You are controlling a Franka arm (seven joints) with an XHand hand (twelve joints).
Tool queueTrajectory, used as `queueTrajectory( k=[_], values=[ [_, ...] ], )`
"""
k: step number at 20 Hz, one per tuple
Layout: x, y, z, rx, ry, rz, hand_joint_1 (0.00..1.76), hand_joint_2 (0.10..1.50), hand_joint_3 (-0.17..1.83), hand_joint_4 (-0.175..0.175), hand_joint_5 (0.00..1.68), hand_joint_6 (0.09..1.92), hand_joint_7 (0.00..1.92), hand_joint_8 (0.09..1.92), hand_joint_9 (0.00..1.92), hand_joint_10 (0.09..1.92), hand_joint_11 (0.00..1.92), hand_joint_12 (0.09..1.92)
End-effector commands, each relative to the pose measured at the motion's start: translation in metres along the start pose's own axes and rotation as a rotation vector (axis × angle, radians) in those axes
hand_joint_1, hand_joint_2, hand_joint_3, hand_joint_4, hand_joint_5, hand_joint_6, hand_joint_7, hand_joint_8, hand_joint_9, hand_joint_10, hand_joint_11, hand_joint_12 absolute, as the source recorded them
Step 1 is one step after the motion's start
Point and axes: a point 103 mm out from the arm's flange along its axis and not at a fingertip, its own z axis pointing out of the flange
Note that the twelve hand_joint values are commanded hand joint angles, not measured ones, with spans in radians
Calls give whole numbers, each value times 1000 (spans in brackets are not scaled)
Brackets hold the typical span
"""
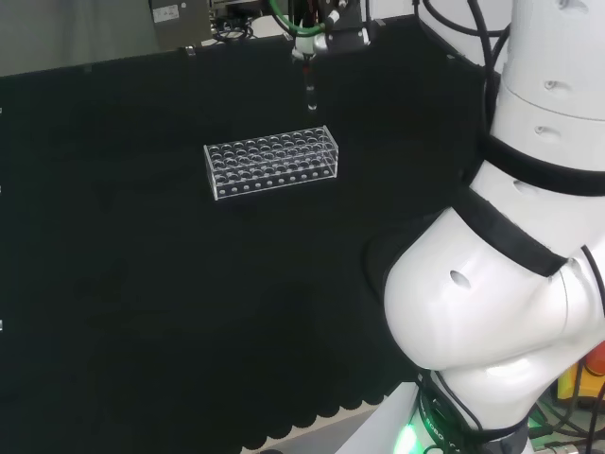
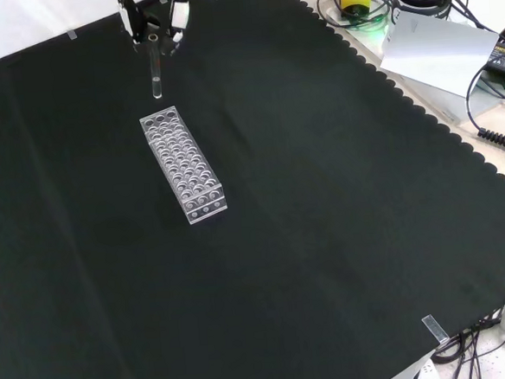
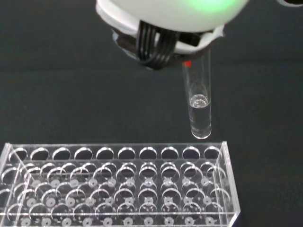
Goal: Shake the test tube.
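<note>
We see a black cloth bench [image 2: 325, 236] with one clear plastic rack [image 2: 184, 166] of many round holes lying on it; the rack looks empty in every view. Above and just beyond one short end of the rack hangs the hand [image 2: 155, 10], black and white, its fingers curled round the top of a test tube [image 2: 154, 68]; the tube hangs upright below the hand, clear of the rack and touching nothing else.

From the wrist we see the test tube [image 3: 200, 101] close up; its upper end disappears among the hand's [image 3: 165, 33] white shell and black cables, and a small amount of clear liquid sits in its rounded lower end. The rack [image 3: 118, 184] lies below the hand, its nearest row of holes just under the tube's tip but apart from it.

From behind the arm, the hand [image 1: 307, 43] holds the tube [image 1: 311, 95] above the cloth, with the rack [image 1: 272, 162] just below and beside it.

We judge the tube is lifted and ready for shaking; to do this well, we would keep the tube high enough that its tip cannot strike the rack; swing it in short side-to-side strokes; keep the open end upward so the liquid stays in; keep the fingers wrapped round the top throughout.
</note>
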Motion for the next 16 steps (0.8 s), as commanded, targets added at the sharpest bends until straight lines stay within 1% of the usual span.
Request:
queueTrajectory(
  k=[1, 8, 13, 16],
  values=[
    [0, -13, -27, -29, 0, -4, 1330, 731, 479, -175, 1412, 87, 1391, 662, 1600, 597, 1300, 853],
    [16, -21, -36, -40, -1, -31, 1330, 725, 489, -175, 1414, 87, 1392, 662, 1601, 596, 1300, 853],
    [39, -26, -40, -44, 17, -72, 1330, 723, 493, -175, 1415, 87, 1393, 662, 1602, 595, 1299, 854],
    [55, -28, -43, -44, 45, -105, 1330, 722, 495, -175, 1415, 87, 1393, 663, 1602, 595, 1299, 854]
  ],
)
